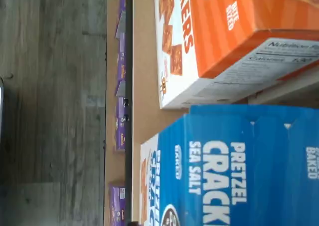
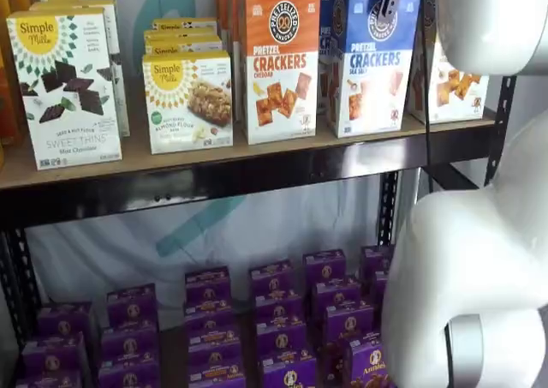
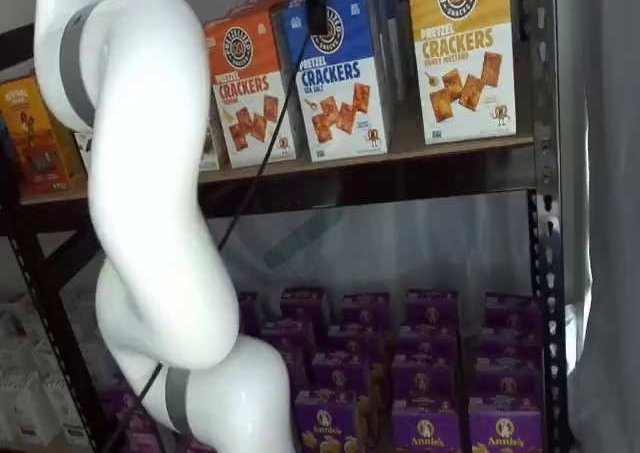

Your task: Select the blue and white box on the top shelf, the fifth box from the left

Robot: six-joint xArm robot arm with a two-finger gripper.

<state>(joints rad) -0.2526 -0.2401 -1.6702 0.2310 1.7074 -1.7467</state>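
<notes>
so the blue box (image 2: pixel 370 62) stands upright on the top shelf (image 2: pixel 257 152), right under the pincer (image 3: pixel 316 8). the orange box (image 2: pixel 278 62) is just beside it on one side and a yellow box (image 3: pixel 463 53) stands a bit apart on the other. in both shelf views only a bit of black finger hangs over the box's top edge, in front of the logo, so i can't tell if the pincer is spread or closed, and i can't say whether it touches the box. the wrist view looks down over the blue top with "pretzel crackers sea salt" readable, and the orange box close alongside.

handling-wise, my guess is it's light, a thin cardboard cracker box, mostly air inside. stiff along the edges and corners, but the big front and back panels will probably cave if squeezed hard, and the crackers are fragile. the printed card looks a bit glossy, so possibly slippery.

where to grab: i'd go near the top, fingers across the narrow depth, front face to back face, close to the top fold where the card is stiffest. the side by the orange box looks too tight to slip a finger in. more blue boxes seem to stand behind it, so the rear finger has little room.
</notes>
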